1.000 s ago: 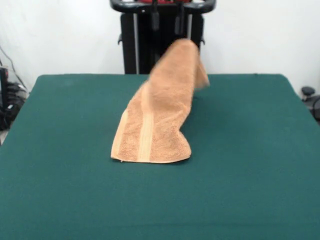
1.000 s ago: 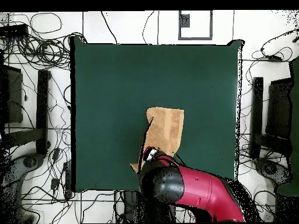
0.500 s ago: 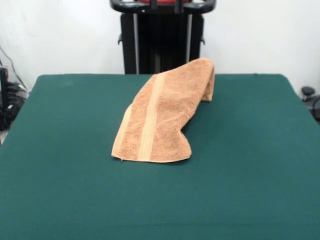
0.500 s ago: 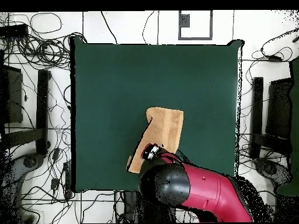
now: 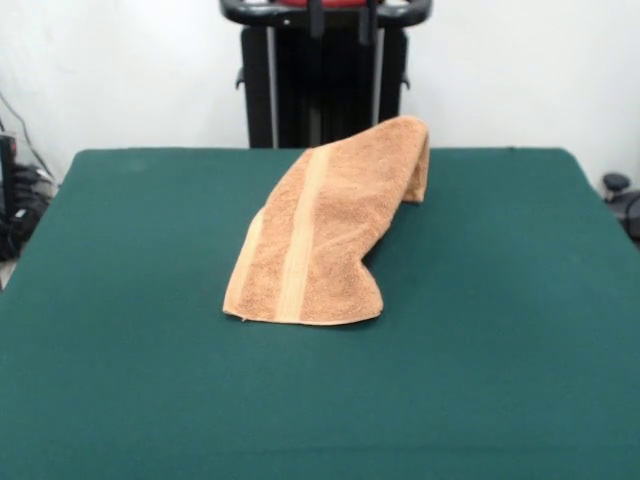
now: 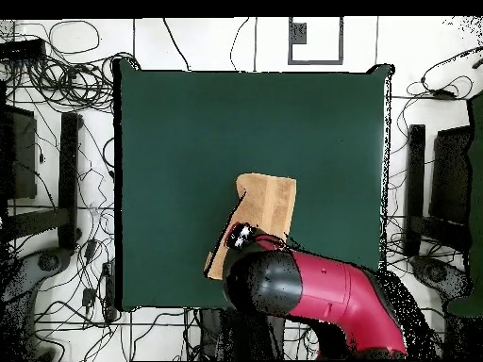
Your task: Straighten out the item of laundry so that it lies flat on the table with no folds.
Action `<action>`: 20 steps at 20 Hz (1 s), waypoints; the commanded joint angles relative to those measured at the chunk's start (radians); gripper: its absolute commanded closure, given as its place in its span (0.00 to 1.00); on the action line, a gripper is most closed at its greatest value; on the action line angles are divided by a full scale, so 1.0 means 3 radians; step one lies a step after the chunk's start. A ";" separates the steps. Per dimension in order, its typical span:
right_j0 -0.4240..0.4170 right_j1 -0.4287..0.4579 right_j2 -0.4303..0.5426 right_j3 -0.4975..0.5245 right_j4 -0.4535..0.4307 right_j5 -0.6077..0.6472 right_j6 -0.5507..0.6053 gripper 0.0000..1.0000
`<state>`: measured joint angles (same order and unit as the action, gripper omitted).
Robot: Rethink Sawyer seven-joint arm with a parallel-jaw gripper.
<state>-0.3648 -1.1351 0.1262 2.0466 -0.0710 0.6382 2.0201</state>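
Observation:
The item of laundry, an orange-tan towel, lies on the green table near its middle, running slantwise toward the far edge. It is doubled lengthwise, with one woven band showing along it. Its far end is humped and folded over on itself. In the overhead view the towel shows as a narrow strip, its far end partly hidden under the red arm. My gripper hangs at the top edge, above the towel's far part. It is open, its two dark fingertips apart, with nothing between them.
The black pedestal stands behind the table's far edge. Cables and dark stands lie on the floor round the table in the overhead view.
A second ago the towel's far end hung lifted at the gripper. It has since dropped onto the table and lies still. The gripper has drawn up and apart from it.

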 commanded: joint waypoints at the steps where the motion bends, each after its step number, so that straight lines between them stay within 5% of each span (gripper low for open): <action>1: 0.0043 0.0384 0.0336 -0.0131 -0.0133 -0.0256 -0.0084 0.00; 13: 0.0047 0.1086 0.0295 -0.0601 -0.0296 -0.0767 0.0010 0.00; 20: 0.0421 0.1464 -0.0099 -0.1028 -0.0394 -0.1201 0.0403 0.00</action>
<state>-0.3222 -0.8139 0.1083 1.8554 -0.1381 0.3806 2.0201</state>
